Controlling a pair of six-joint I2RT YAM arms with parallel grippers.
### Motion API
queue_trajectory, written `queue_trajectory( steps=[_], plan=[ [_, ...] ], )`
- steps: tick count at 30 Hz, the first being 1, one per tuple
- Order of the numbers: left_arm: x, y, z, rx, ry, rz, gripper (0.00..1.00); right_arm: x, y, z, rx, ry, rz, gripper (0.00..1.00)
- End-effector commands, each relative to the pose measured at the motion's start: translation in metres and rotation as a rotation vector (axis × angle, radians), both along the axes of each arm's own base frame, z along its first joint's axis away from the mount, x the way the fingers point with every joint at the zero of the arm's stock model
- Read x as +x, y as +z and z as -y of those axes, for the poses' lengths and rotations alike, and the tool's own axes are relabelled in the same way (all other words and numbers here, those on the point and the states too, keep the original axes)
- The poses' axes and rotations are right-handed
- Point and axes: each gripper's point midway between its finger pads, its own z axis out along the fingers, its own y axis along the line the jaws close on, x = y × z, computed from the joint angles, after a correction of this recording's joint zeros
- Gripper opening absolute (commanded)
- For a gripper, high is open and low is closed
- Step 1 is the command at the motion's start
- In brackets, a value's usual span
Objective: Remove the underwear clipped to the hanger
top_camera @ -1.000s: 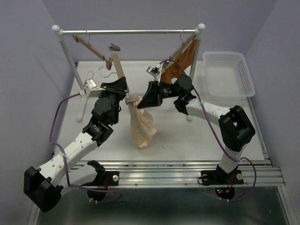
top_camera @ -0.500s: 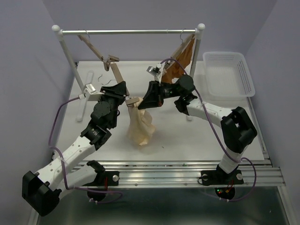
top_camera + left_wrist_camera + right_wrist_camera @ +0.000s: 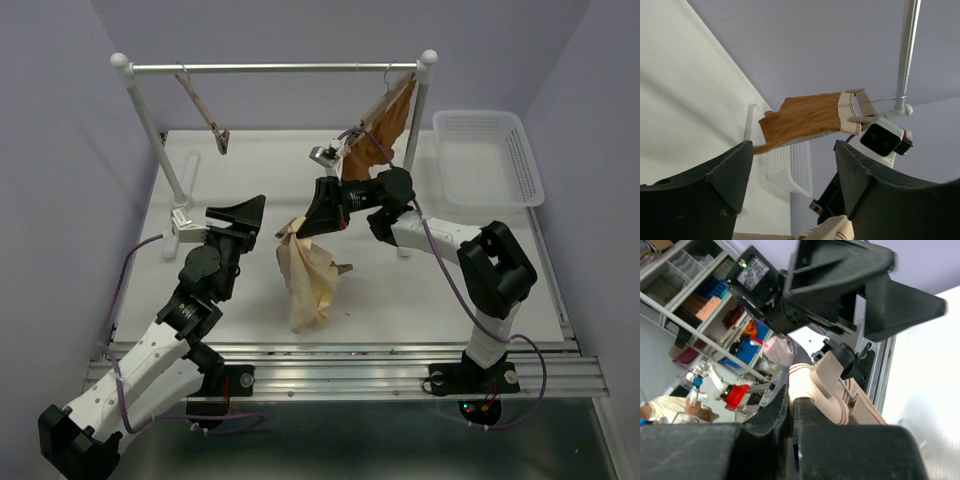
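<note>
- Pinching down at centre stage, the right gripper (image 3: 303, 227) had the top edge of the underwear (image 3: 308, 282) firmly in its grasp
- From the right wrist camera, its fingers (image 3: 767, 417) were pressed tight together, with pale ribbed cloth bunched up right above them
- The underwear dangled from that grip as a crumpled cream strip, hanging between the two arms over the middle of the table (image 3: 430, 295)
- Its lower end reached right down by the table top, though whether it touched was too close to call
- Over on the other side, the left gripper (image 3: 252, 216) stood just beside the cloth's top edge with its jaws spread wide
- The left wrist camera confirmed it: nothing sat between those jaws, with the orange-brown garment, the right gripper and the white basket showing beyond the gap
- The hanger (image 3: 203, 108) hung by its wire hook from the left end of the rail (image 3: 280, 68)
- Its wooden bar sloped down to the right, a clip at the low end, well apart from the underwear
- At the right end of the rail hung the orange-brown garment (image 3: 385, 130), just behind the right arm's wrist
- A white basket (image 3: 520, 165) sat at the far right of the table, well clear of both grippers
</note>
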Motion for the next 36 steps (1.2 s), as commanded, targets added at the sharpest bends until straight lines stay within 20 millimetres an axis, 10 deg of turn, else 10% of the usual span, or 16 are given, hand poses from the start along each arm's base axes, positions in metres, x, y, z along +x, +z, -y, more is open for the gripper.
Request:
queue_trajectory(
  steps=[1, 7, 22, 36],
  plan=[
    [-0.013, 0.007, -0.001, -0.08, -0.044, 0.017, 0.79, 0.002, 0.016, -0.005, 0.053, -0.007, 0.195, 0.01],
    [-0.034, 0.014, -0.003, -0.133, -0.104, 0.009, 0.99, 0.032, -0.012, -0.017, -0.077, -0.154, 0.277, 0.01],
    [-0.079, 0.017, 0.016, -0.284, -0.333, -0.052, 0.99, 0.07, -0.046, -0.019, -0.215, -0.343, 0.43, 0.01],
    [-0.051, -0.014, 0.043, -0.346, -0.355, -0.19, 0.99, 0.062, -0.045, -0.01, -0.211, -0.38, 0.511, 0.01]
  ],
)
